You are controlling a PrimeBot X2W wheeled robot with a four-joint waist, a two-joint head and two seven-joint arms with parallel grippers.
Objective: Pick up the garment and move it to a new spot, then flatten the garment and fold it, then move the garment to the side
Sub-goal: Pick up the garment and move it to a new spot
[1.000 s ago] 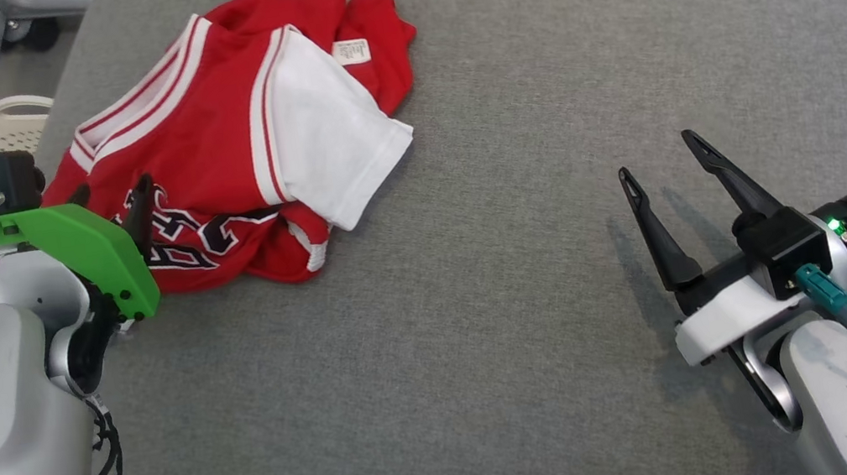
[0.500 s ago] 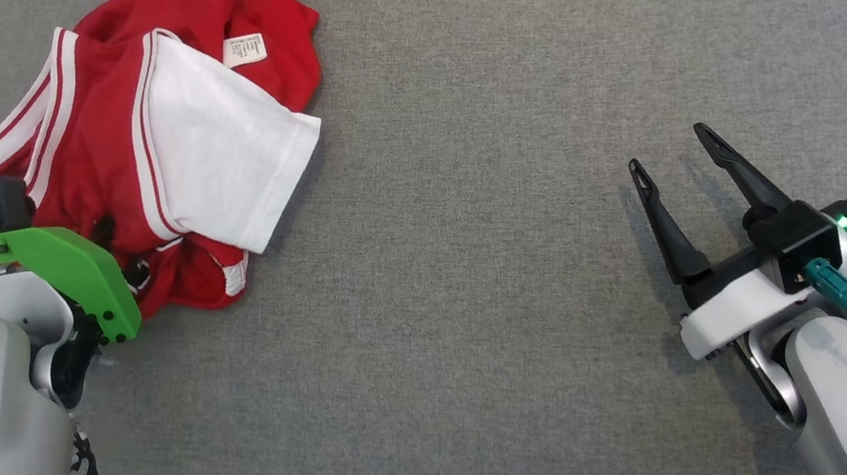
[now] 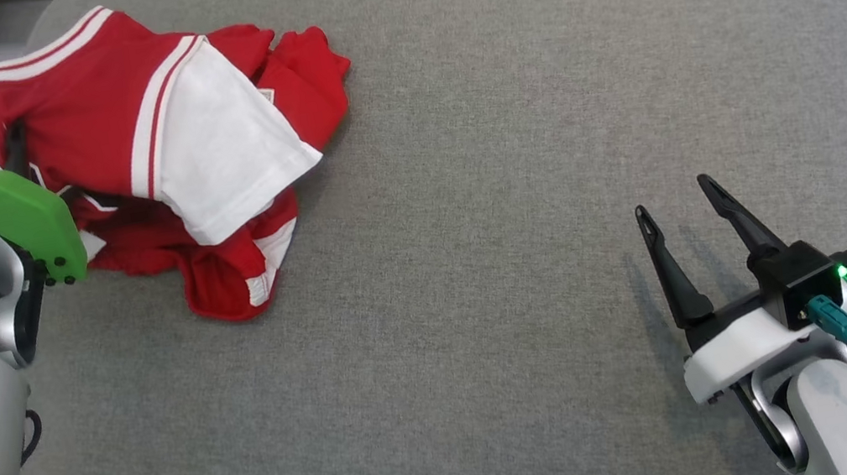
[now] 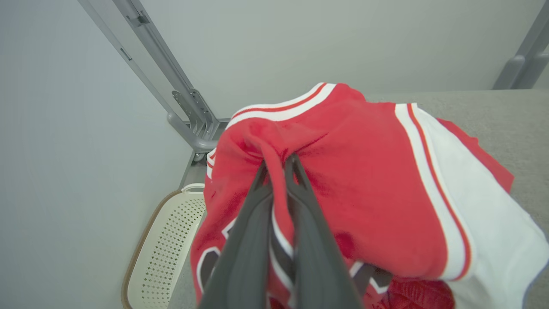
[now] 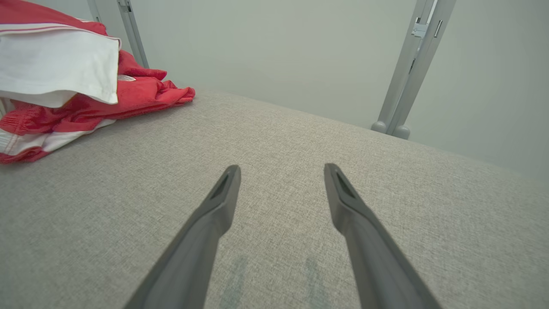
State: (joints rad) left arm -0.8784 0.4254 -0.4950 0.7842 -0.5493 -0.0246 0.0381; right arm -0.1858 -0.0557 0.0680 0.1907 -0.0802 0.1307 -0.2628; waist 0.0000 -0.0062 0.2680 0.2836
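The garment (image 3: 147, 154) is a red jersey with white sleeves and white-striped trim, bunched at the far left of the grey cushion. My left gripper (image 3: 15, 141) is shut on a fold of its red cloth and holds that part raised, while the lower part still drapes onto the cushion. In the left wrist view the two dark fingers (image 4: 296, 184) pinch the garment (image 4: 364, 171) near the collar trim. My right gripper (image 3: 677, 201) is open low at the right, nothing between its fingers (image 5: 223, 201). The garment (image 5: 64, 86) lies off to its far left.
A grey fabric cushion (image 3: 486, 202) carries everything and is bare between the two arms. A cream perforated laundry basket (image 4: 163, 253) stands on the floor beyond the cushion's left edge. Grey metal frame posts (image 5: 407, 68) rise along the pale wall behind.
My left gripper has shut on the garment and lifted its gripped part up off the cushion. The head camera has shifted. The right gripper stays open.
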